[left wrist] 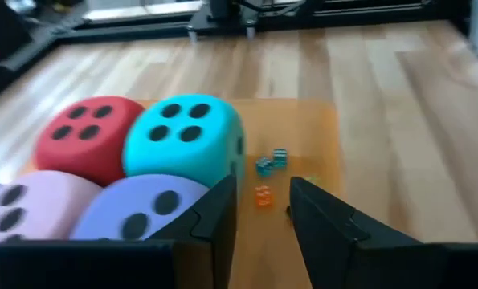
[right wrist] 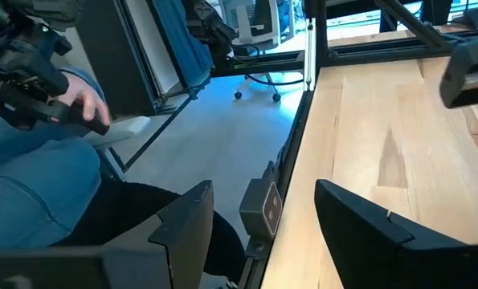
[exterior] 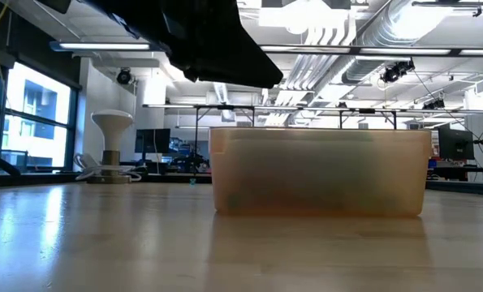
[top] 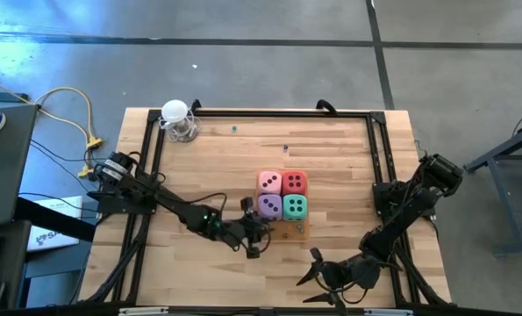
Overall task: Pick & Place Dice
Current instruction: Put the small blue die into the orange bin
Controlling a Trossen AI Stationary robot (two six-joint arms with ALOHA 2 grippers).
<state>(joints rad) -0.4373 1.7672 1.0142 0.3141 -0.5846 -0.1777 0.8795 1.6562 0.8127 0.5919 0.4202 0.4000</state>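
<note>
Two jaws of the left gripper (left wrist: 263, 213) stand slightly apart, empty, just beside the purple die (left wrist: 138, 205). Pink (top: 269, 183), red (top: 294, 183) and teal (top: 295, 207) dice adjoin it on the orange tray (left wrist: 303, 144). Right gripper (top: 318, 272) waits open at the worktop (top: 199, 167) edge.

Bright, even overhead light; ceiling strip lamps (exterior: 103, 46) glare at the low view's top, blue glare upper left overhead; near dice (left wrist: 134, 213) blur softly
</note>
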